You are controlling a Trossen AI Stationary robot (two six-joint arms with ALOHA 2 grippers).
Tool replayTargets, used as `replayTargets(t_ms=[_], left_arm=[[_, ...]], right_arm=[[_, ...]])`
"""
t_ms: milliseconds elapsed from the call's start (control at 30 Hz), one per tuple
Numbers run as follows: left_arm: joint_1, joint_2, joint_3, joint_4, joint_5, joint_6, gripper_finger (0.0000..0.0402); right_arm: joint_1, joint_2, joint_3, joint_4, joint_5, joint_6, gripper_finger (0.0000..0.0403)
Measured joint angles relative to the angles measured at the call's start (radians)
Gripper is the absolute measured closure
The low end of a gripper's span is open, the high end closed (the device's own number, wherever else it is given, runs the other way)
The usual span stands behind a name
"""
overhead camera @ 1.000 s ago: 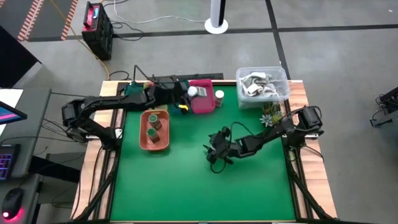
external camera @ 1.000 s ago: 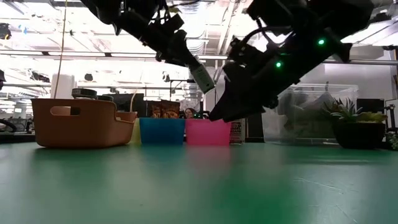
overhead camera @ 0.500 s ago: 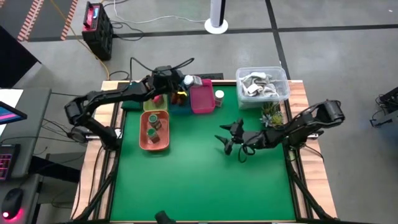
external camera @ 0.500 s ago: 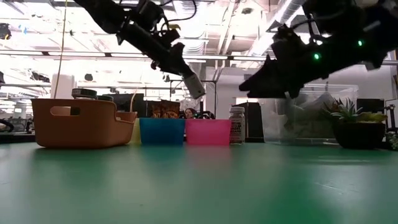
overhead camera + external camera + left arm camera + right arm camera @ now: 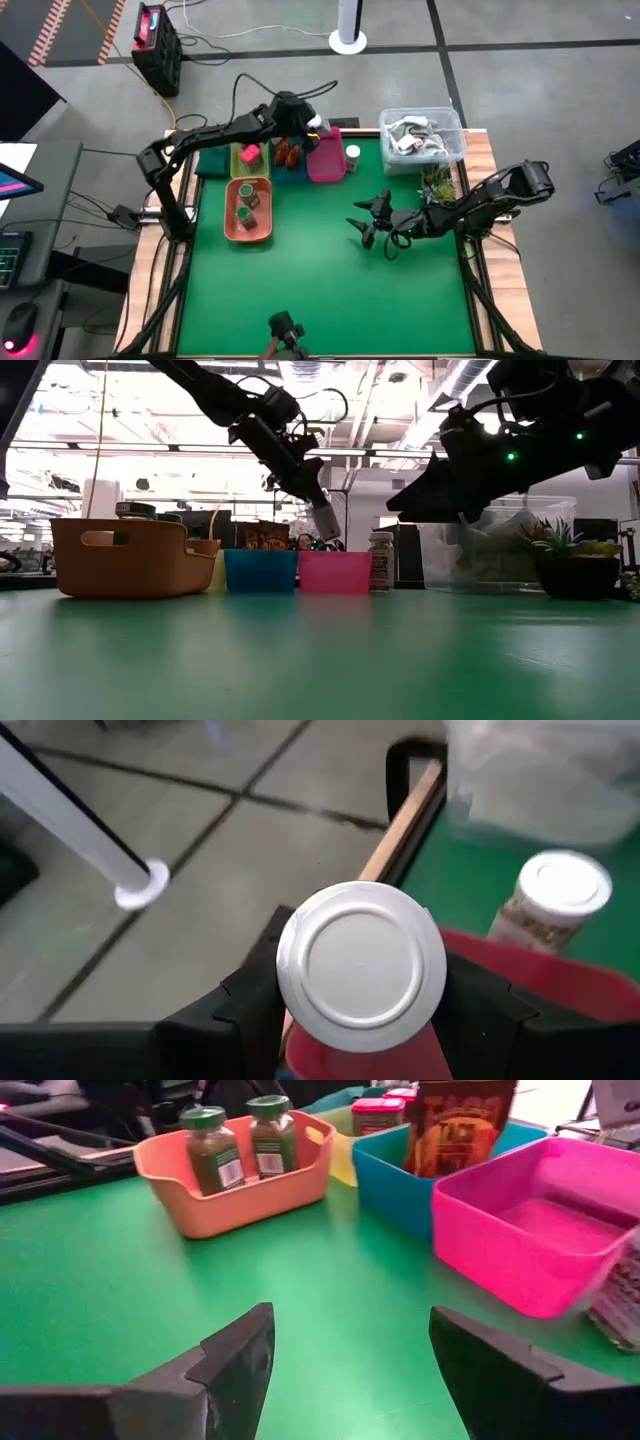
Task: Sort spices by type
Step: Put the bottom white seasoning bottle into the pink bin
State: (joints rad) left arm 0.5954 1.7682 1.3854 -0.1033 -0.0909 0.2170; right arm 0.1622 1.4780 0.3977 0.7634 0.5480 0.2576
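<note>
My left gripper is shut on a round white-lidded jar above the far end of the pink tray; the jar also shows in the low view. A second white-lidded jar stands on the table beside the pink tray. Two dark green jars stand in the orange tray. A pink box lies in the yellow tray. Brown-orange packets stand in the blue tray. My right gripper is open and empty above the table's middle right. My left gripper pinches the jar between its two fingers, one on each side just below the lid's rim. The lid faces back toward the wrist. The fingers slant down from the table's left. The jar is tilted and lifted clear above the pink tray.
A clear tub of white-grey items stands at the far right corner, with a small plant in front of it. The four trays sit in the far left part of the green mat. A dark thing shows at the near edge.
My left gripper has carried the jar toward the far edge and a little right, and now stands over the pink tray's far end, lower in the low view. My right gripper rose and went toward the right edge, then stayed still.
</note>
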Motion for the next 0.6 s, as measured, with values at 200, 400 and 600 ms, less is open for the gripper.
replayTargets(t_ms=[200,400,600], left_arm=[[0.025,0.019,0.033,-0.028,0.017,-0.007,0.0199],[0.040,0.019,0.035,-0.105,0.117,-0.080,0.0198],[0.028,0.034,0.034,-0.206,0.114,-0.061,0.0198]], right_arm=[[0.002,0.000,0.000,-0.001,-0.005,0.004,0.0111],[0.017,0.000,0.000,-0.003,-0.004,0.015,0.0111],[0.020,0.000,0.000,-0.003,-0.004,0.023,0.0111]])
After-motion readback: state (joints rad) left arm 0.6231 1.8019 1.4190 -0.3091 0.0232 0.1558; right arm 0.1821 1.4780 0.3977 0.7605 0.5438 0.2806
